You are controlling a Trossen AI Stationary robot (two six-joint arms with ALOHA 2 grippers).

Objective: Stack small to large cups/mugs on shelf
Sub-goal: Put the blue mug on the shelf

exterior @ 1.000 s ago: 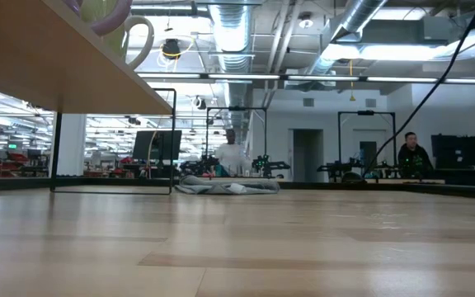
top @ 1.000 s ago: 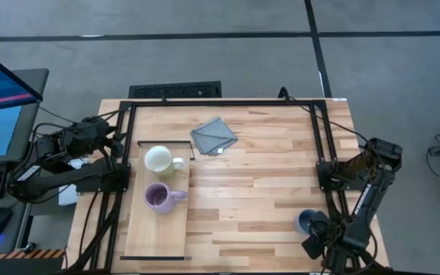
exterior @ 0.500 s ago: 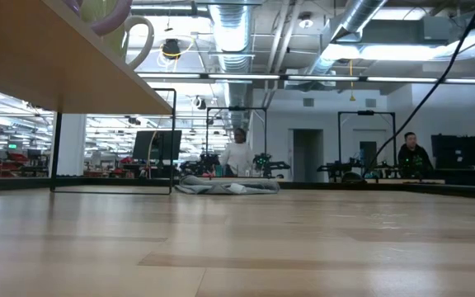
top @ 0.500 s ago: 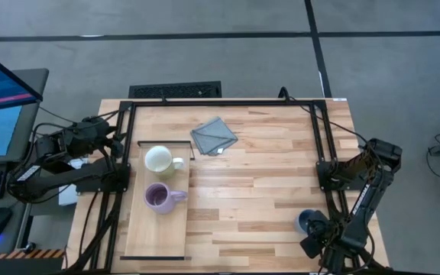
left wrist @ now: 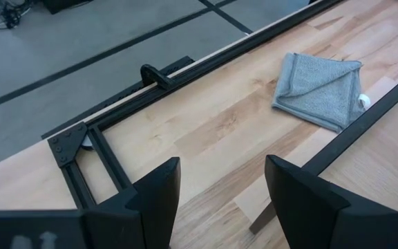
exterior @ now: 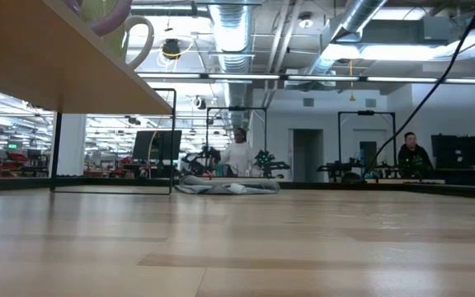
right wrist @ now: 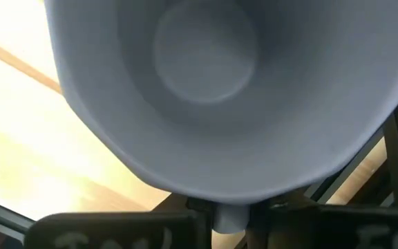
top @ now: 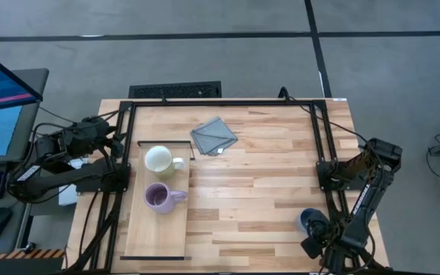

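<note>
While clamped by the right pincer (top: 317, 233), grey-blue mug (top: 307, 221) sits upright.

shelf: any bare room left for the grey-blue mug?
Yes: the shelf is bare from the purple mug to its near end. Its far half is crowded: cream mug sits just behind the purple one. Tabletop is bare between shelf, cloth and grey-blue mug.

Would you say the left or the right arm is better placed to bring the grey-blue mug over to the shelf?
The right. Its claw is already at the grey-blue mug, which fills the right wrist view. The left claw waits open at the table's far-left edge, beyond the shelf.
</note>
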